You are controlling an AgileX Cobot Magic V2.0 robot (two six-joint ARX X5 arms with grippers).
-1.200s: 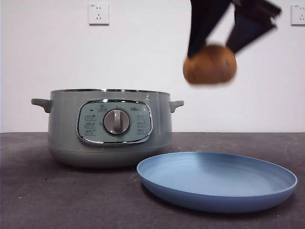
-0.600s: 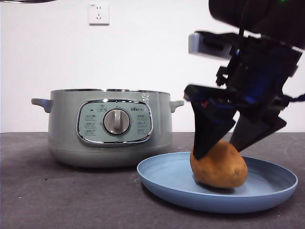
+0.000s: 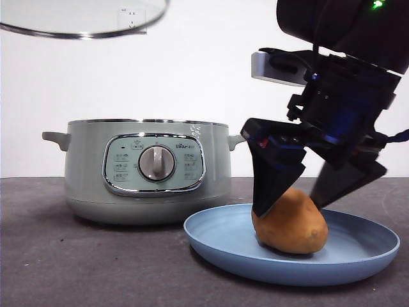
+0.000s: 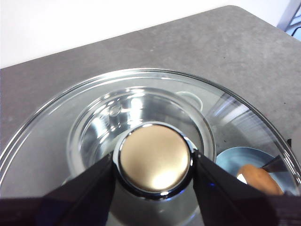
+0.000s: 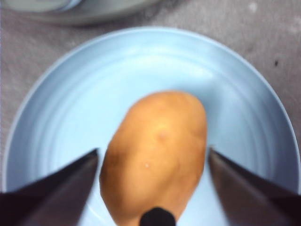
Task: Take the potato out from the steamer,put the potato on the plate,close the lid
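Observation:
The orange-brown potato (image 3: 291,224) lies on the light-blue plate (image 3: 358,249), to the right of the open sage-green steamer (image 3: 147,169). My right gripper (image 3: 291,208) is open and stands low over the plate, one jaw on each side of the potato (image 5: 157,150), close to its skin. My left gripper (image 4: 154,162) is shut on the knob of the glass lid (image 4: 141,94) and holds it in the air above the steamer. The lid's rim shows at the top left of the front view (image 3: 83,25). The pot's empty shiny inside shows through the glass.
The plate (image 5: 70,94) sits right in front of the steamer's right side. Through the lid the plate (image 4: 230,157) and potato (image 4: 258,179) show beside the pot. Dark grey table (image 3: 38,256); white wall with sockets (image 3: 132,19) behind.
The right gripper brought the potato down onto the plate and its jaws eased apart. The lid has come down into the top left of the front view.

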